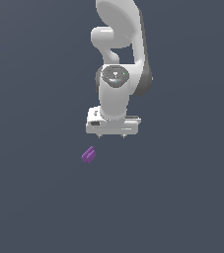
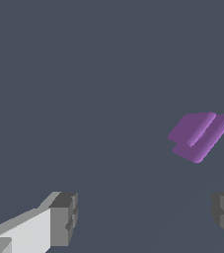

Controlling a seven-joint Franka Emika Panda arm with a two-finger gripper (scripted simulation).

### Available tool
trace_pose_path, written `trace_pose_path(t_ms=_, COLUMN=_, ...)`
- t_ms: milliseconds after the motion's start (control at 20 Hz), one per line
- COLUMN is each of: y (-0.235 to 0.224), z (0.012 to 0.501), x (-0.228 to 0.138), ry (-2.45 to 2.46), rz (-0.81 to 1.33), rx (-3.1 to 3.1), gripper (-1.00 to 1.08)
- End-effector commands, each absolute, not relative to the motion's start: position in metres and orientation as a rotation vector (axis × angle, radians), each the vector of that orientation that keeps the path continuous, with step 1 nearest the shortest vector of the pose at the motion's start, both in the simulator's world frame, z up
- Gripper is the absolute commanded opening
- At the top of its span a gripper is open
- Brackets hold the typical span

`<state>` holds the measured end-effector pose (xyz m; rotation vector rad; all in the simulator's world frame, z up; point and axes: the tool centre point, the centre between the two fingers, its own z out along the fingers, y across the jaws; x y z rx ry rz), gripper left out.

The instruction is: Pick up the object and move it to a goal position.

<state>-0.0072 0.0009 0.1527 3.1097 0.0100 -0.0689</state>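
The object, a tiny purple oblong block [image 1: 88,154] with a groove along its face, lies on the dark grey floor, below the gripper and toward the exterior view's left. It also shows in the wrist view [image 2: 200,135], lying aslant. My white gripper [image 1: 112,136] hangs above the floor, pointing down, apart from the block. Its two dark fingertips [image 2: 64,217] stand wide apart in the wrist view, with nothing between them. The gripper is open and empty.
The white arm [image 1: 118,54] rises behind the gripper at the top middle of the exterior view. The floor [image 1: 182,197] is a plain dark grey surface with no other objects in view.
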Motion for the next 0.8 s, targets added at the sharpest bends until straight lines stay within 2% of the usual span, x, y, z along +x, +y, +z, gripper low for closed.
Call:
trace_pose_path(t_ms=0, y=0.001, z=0.153, x=-0.007, ry=0.010, rz=-0.069, rx=3.110, gripper=1.00)
trace_pose_path(t_ms=400, y=0.008, z=0.177, x=0.006, ry=0.049, rz=0.013, rx=3.096, gripper=1.00)
trace_pose_path(t_ms=750, y=0.005, z=0.175, x=0.007, ry=0.017, rz=0.013, rx=3.099, gripper=1.00)
